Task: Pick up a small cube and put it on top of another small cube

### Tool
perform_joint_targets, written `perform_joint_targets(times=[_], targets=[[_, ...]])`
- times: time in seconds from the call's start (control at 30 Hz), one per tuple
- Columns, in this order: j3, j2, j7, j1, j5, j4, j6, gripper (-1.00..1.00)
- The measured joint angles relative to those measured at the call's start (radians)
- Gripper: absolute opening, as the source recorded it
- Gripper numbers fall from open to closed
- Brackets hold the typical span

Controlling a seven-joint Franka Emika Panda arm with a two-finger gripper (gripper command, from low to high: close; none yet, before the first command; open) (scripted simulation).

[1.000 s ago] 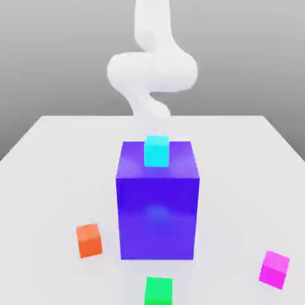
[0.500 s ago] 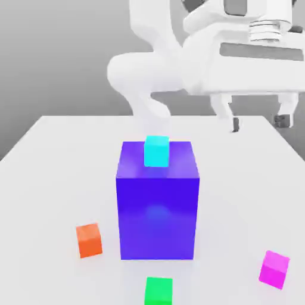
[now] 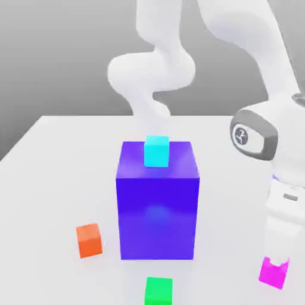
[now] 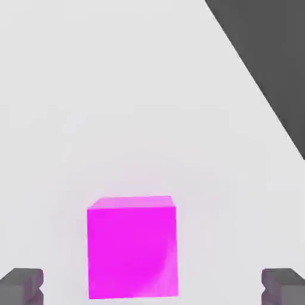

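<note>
Because the task starts with lifting the pink cube (image 3: 274, 273), worth noting first where that cube sits: flat on the white table (image 3: 53, 179), near the front corner on the exterior view's right, well apart from the big blue block (image 3: 157, 202) at the middle. Directly above it, the gripper (image 4: 147, 286), lowered on the white arm (image 3: 268, 143) so the hand covers the cube's upper part in the exterior view. Spread wide, with one dark fingertip (image 4: 21, 285) on each side of the cube in the hand view and bare table visible between each tip and the cube's faces, so nothing pinched yet. Probably spread that far to clear both sides during the descent. Cube a little nearer one fingertip than the other, so perhaps a small sideways correction before closing.

Elsewhere, a cyan cube (image 3: 157, 151) perched on the blue block's top, near its middle. On the table in front of the block, an orange cube (image 3: 89, 240) toward the exterior view's left and a green cube (image 3: 158, 291) at the front. Any of these a possible base for stacking; which one, impossible to say from here.
</note>
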Motion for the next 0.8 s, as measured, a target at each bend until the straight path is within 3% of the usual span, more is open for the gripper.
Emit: perform_joint_targets(times=[0.03,0.07,0.3,0.47,0.7,0.8], targets=[[-0.012,0.036,0.008,0.01,-0.012,0.007,0.027,0.0],[-0.024,0.069,0.015,0.02,-0.021,0.014,0.053,-1.0],[-0.026,0.076,0.018,0.022,-0.025,0.016,0.057,-1.0],[0.009,-0.076,-0.02,-0.015,0.036,-0.017,-0.061,-1.0],[-0.159,-0.196,0.093,-0.196,0.149,-0.037,-0.155,-1.0],[-0.213,-0.159,0.129,-0.253,0.188,-0.031,-0.123,-1.0]])
